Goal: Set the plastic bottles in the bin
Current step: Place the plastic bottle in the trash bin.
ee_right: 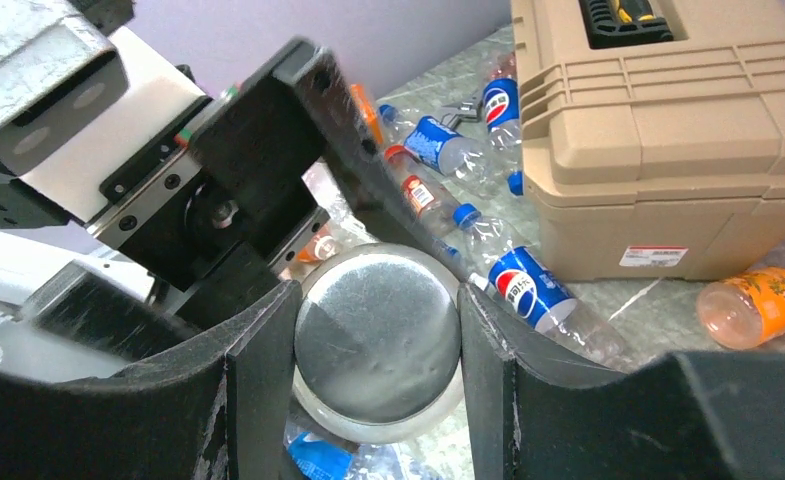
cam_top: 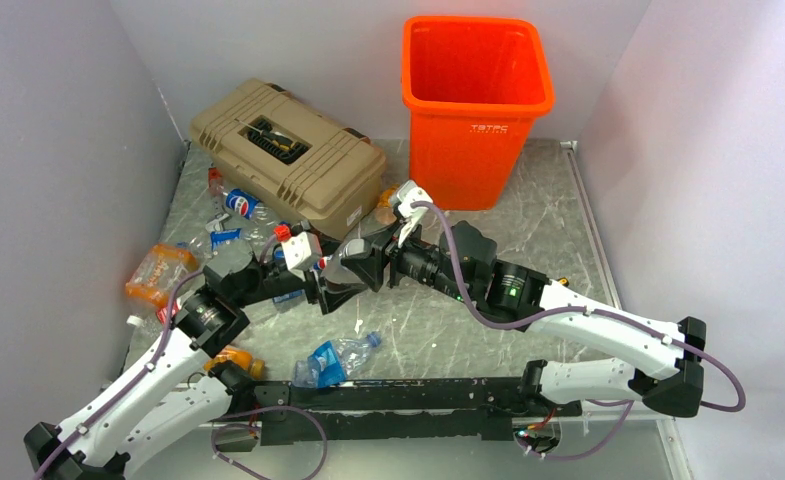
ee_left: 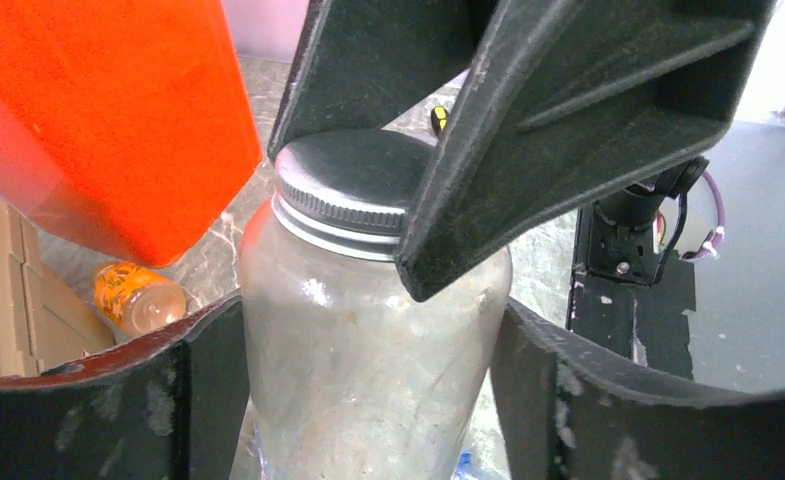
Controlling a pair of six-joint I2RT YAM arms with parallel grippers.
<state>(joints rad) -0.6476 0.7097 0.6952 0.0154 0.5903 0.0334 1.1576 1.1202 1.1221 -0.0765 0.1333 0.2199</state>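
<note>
We see both arms meeting in the middle of the table (cam_top: 528, 225), on 1 clear bottle (ee_left: 368, 340) with a silver cap (ee_right: 373, 345). The left gripper (ee_left: 368, 400) is opening around the body of the bottle, 1 finger on each side. The right gripper (ee_right: 376, 370) is pressed on the cap, and both its fingers touch the cap's edge. We judge this as a handover, because the bin (cam_top: 468, 150) stands at the far edge, just beyond the 2 grippers and right of the tan toolbox (cam_top: 288, 155).

To do this step well, we think the left fingers should open only when the right hold is firm. The cap is round, smooth metal, so the bottle can slip or swing under it. A hold lower, on the neck or the body, seems safer to us. The bin is tall, so the bottle must rise above the rolled rim before it travels over the opening, and the release should come over the middle, not near the wall.

Other bottles lie on the table: a Pepsi bottle (ee_right: 528, 285) beside the toolbox, an orange bottle (cam_top: 158, 272) at the left, and a blue-label bottle (cam_top: 338, 357) near the arm bases.
</note>
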